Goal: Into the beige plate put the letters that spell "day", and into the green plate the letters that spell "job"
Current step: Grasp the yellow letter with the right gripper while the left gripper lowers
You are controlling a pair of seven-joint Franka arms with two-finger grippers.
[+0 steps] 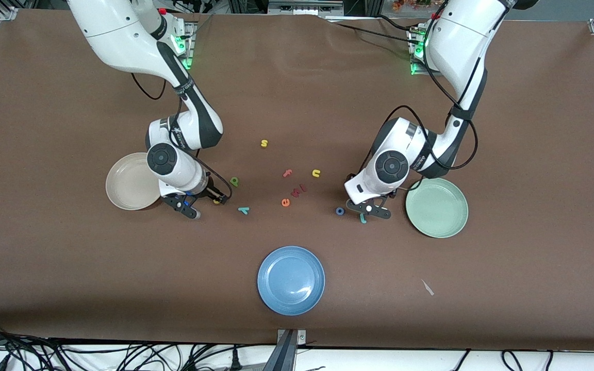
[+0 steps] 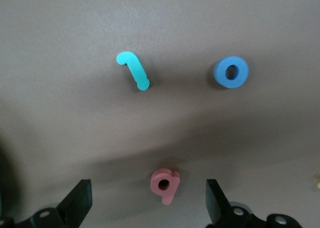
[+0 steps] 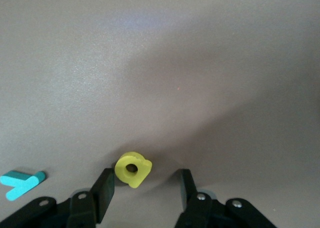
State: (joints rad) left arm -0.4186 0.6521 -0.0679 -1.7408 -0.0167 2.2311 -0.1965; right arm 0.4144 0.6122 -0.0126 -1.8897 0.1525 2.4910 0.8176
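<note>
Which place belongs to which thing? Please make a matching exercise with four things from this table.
Things:
1. yellow "a"
2. red "b"
3. beige plate
4. blue plate

Places:
A. on the table, between the open fingers of the left hand
B. on the table, between the open fingers of the right hand
C. nearest to the front camera
D. beside the right hand, toward the right arm's end of the table

Pairs: 1-B, 2-A, 3-D, 4-C.

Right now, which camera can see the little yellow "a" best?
The right wrist view: the yellow "a" shows big and clear between the right gripper fingers, not yet pinched. The front view shows only a yellow speck beside that gripper. The left wrist view doesn't show it.
</note>
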